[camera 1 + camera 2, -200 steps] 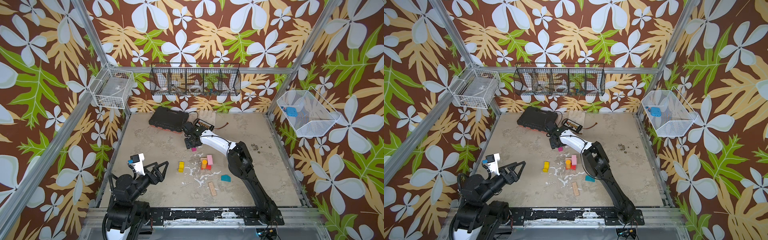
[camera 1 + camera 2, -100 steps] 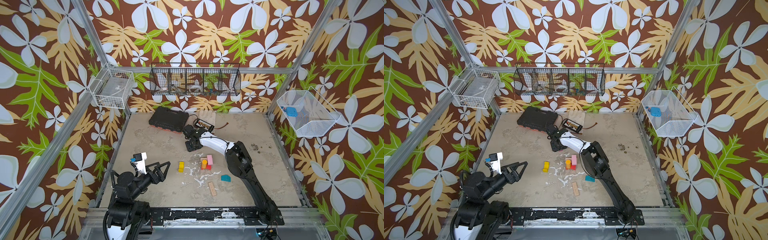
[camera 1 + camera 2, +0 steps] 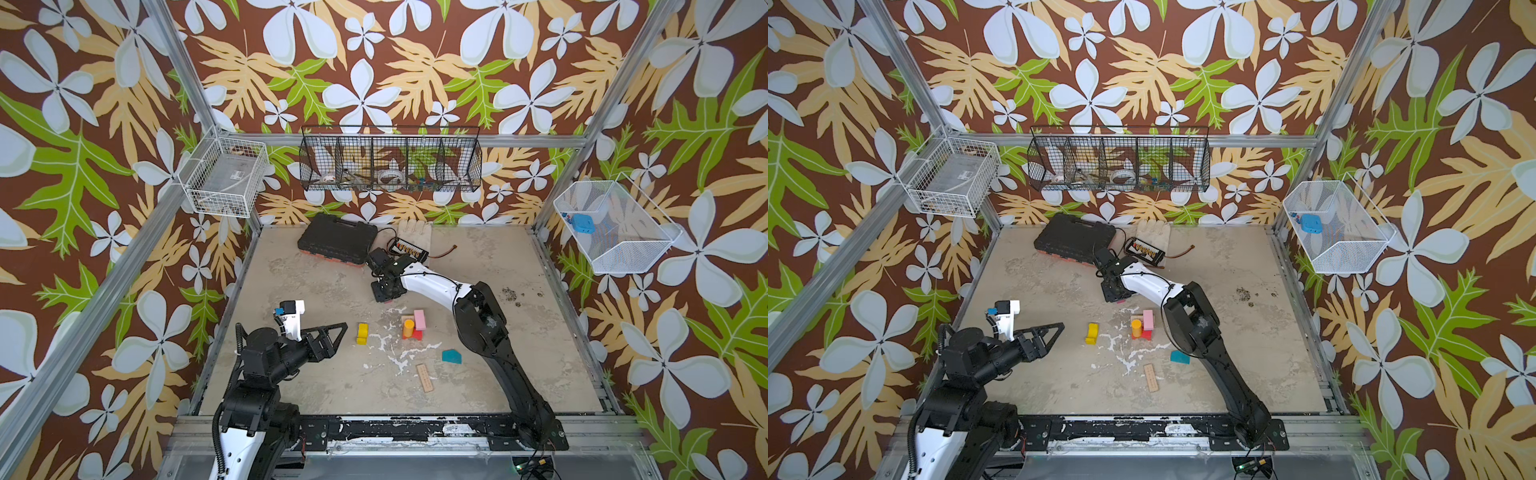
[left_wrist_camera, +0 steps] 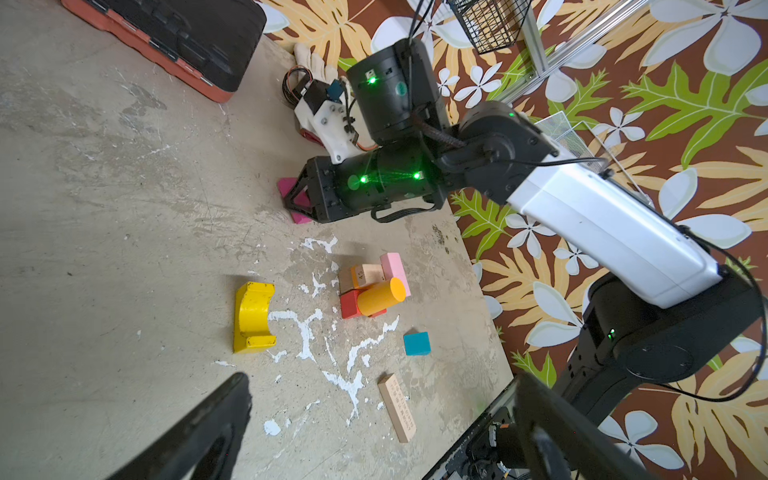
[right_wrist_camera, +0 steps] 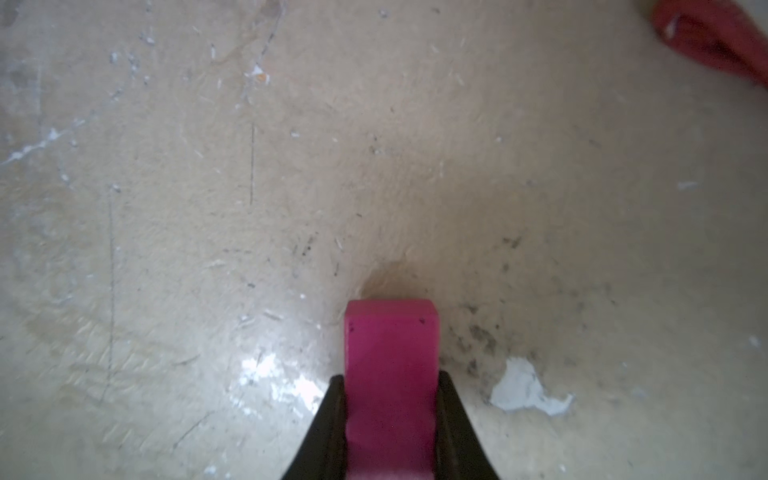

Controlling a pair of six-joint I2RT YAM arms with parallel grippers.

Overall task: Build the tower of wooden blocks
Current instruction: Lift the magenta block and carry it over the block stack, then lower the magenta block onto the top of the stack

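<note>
Bench [image 3: 307, 374]: beige, scuffed, with white flecks [image 3: 400, 353] mid-front and dark specks [image 3: 509, 294] toward the right. At the back lie a black case [image 3: 337, 241] and a battery pack [image 3: 409, 251] partly on a glove [image 3: 415, 229]; just in front of them is a magenta block [image 4: 287, 188], contact with the surface not clear. Mid-bench, a yellow arch [image 3: 362, 333] lies flat, apart from a tight cluster [image 3: 411, 328] of red, orange, pink and plain wood blocks; nearer the front, a teal block [image 3: 451, 355] and a wood bar [image 3: 424, 377] lie apart.

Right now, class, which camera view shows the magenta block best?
The right wrist view: the magenta block is seen close up, clamped in the right gripper. The left wrist view shows only its corners past that gripper. Both top views show barely a sliver.
</note>
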